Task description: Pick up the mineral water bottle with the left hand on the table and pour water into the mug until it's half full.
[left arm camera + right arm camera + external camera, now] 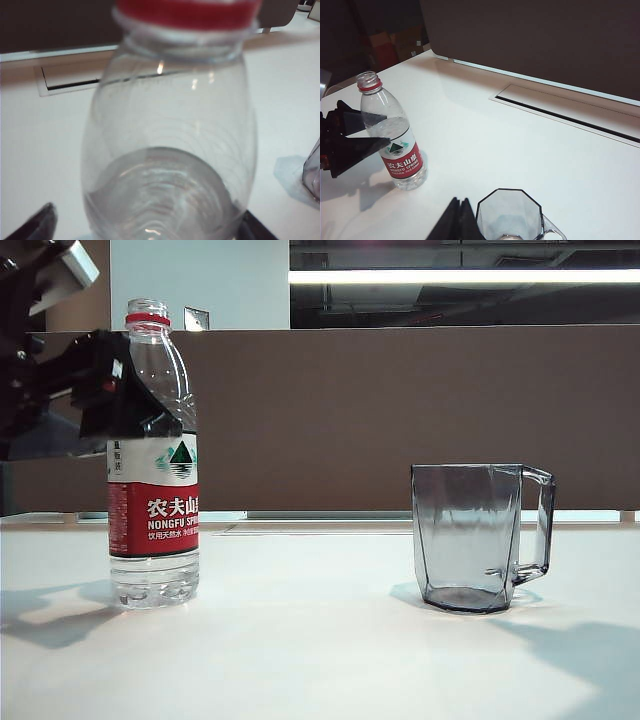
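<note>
Bottle: clear plastic, upright on the table, long axis vertical, uncapped mouth up, red neck ring; red-and-white label faces the exterior camera; stands on the left side, well apart from the mug; clear water fills the lower part, with the level near the top of the label.
Mug: smoky faceted glass, upright, open mouth up, angular handle pointing right in the exterior view; contents cannot be told.
Table: plain white, with a long narrow slot set in it toward the far edge; brown partition wall behind, a strip light above.
Left gripper: black, level with the bottle's upper body, jaws spread wide, one finger either side of it; contact cannot be told.
Right gripper: high above the table, well away from the mug; only dark fingertips show, close together; holds nothing.
</note>
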Motion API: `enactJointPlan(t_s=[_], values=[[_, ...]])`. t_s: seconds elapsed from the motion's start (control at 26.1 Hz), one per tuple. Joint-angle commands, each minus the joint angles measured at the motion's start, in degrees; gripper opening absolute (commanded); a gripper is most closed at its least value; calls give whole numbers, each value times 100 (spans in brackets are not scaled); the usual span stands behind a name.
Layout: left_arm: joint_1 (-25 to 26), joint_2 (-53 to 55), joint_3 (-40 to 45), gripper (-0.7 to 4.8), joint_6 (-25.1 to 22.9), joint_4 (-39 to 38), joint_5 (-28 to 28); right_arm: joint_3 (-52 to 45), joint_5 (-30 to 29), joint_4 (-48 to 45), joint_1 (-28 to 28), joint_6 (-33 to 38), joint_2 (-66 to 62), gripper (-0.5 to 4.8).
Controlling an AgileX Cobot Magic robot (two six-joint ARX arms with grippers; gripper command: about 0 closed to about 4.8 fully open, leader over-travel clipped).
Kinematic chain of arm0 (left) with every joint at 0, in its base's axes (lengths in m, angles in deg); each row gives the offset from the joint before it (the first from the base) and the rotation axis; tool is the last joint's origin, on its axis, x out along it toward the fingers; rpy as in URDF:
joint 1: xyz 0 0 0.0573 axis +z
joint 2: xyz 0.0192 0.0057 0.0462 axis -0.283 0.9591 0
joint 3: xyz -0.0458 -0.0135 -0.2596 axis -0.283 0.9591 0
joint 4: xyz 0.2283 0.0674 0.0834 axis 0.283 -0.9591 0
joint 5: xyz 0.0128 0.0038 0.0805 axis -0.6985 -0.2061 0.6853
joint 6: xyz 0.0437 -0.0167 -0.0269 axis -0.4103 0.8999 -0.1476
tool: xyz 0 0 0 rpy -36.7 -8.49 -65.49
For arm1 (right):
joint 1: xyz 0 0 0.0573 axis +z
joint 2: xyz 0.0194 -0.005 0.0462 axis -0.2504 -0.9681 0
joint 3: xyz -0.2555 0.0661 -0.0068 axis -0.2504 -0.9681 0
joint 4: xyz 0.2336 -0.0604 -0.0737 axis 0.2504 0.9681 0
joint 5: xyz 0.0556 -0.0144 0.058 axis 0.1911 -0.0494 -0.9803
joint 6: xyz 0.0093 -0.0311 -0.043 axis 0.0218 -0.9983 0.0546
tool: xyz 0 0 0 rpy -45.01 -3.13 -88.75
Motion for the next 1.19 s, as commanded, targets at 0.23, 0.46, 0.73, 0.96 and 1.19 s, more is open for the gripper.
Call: enactJointPlan(t_s=[0.23,0.46,0.73,0.96,1.19], values=[[-35,529,-61,479,20,651,-59,31,-9,-142,-7,-2,15,-9],[-380,901,-216,479,-4,730,-63,31,-9,-144,-7,-4,15,-8],[-339,1263,-251,479,-26,1003,-63,31,-9,-184,-9,-2,17,-8],[-339,1552,-251,479,-24,1298,-63,31,-9,-181,-9,-2,17,-8],[-339,1659,-269,479,-24,1423,-61,31,-9,-181,-9,-2,20,-8]])
